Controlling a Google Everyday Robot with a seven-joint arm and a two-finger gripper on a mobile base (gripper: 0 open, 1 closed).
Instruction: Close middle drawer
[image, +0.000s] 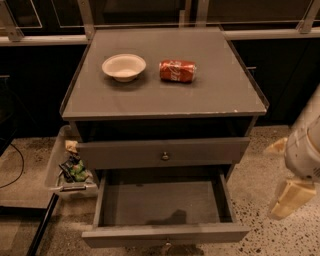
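Note:
The grey cabinet (165, 97) stands in the middle of the view. The middle drawer (165, 234) is pulled far out toward me, and its grey inside (160, 200) holds nothing. Its small knob (167, 245) shows at the bottom edge. Above it is the top drawer front (125, 154) with a round metal knob (165, 156). The lowest drawer is hidden under the open one. My gripper (289, 199), white and cream, hangs at the right edge, beside the open drawer's right side and apart from it.
A white bowl (124, 66) and a red soda can (177, 71) lying on its side are on the cabinet top. A clear bin (56, 170) with snack packets stands on the floor at the left. A dark pole (42, 230) leans at the lower left. The floor is speckled.

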